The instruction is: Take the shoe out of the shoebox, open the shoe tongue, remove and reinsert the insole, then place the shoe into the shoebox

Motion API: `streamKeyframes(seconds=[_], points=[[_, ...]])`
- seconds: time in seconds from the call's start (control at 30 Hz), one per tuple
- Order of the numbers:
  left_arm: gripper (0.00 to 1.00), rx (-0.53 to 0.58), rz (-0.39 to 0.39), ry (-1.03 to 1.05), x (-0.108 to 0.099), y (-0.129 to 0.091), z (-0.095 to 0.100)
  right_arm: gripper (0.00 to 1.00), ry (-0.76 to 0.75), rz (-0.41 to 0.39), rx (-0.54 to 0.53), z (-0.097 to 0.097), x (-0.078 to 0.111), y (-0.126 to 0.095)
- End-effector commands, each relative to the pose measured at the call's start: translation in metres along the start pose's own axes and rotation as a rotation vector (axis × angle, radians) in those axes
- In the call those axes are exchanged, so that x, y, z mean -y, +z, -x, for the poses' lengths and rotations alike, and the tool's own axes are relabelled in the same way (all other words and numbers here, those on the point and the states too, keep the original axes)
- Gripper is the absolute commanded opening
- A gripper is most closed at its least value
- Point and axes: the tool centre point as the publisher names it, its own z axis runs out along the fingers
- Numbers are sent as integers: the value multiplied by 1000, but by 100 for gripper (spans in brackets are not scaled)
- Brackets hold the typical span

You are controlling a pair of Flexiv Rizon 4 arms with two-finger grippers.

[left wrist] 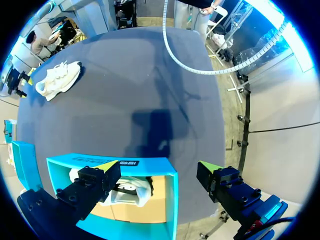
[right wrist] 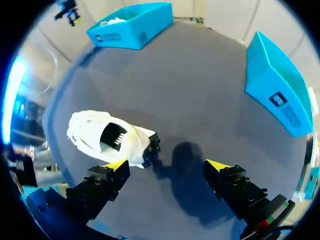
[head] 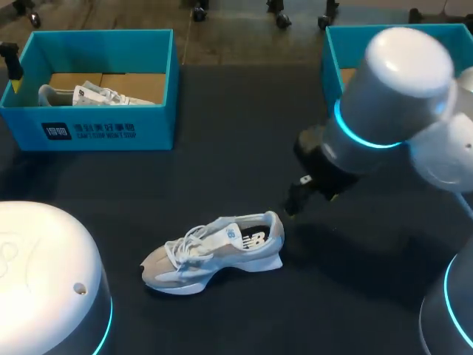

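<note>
Shoe [head: 214, 251] is out, upright on the table [head: 244, 111]. Your right gripper [right wrist: 167, 165] sits spread and empty just behind the heel, and the left gripper [left wrist: 159, 166] is spread and empty over the shoebox [head: 111, 127]. Tongue step looks next: steady the heel, then pull the tongue.

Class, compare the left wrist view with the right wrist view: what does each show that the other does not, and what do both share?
Only the left wrist view: the shoebox's cardboard floor under the boxed shoe. Only the right wrist view: the opening of the loose shoe. Both: the two end effectors, loose shoe, shoebox, dark table.
</note>
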Motion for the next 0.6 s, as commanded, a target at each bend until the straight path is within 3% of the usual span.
streamKeyframes(seconds=[0.03,0.3,0.5,0.6], points=[[100,-2,1,1,0,0,0,100,-461,317,-915,15,33,-24],[100,-2,1,1,0,0,0,100,-461,317,-915,15,33,-24],[100,-2,1,1,0,0,0,100,-797,366,-953,27,34,-8],[100,-2,1,1,0,0,0,100,-983,486,-940,31,39,-1]])
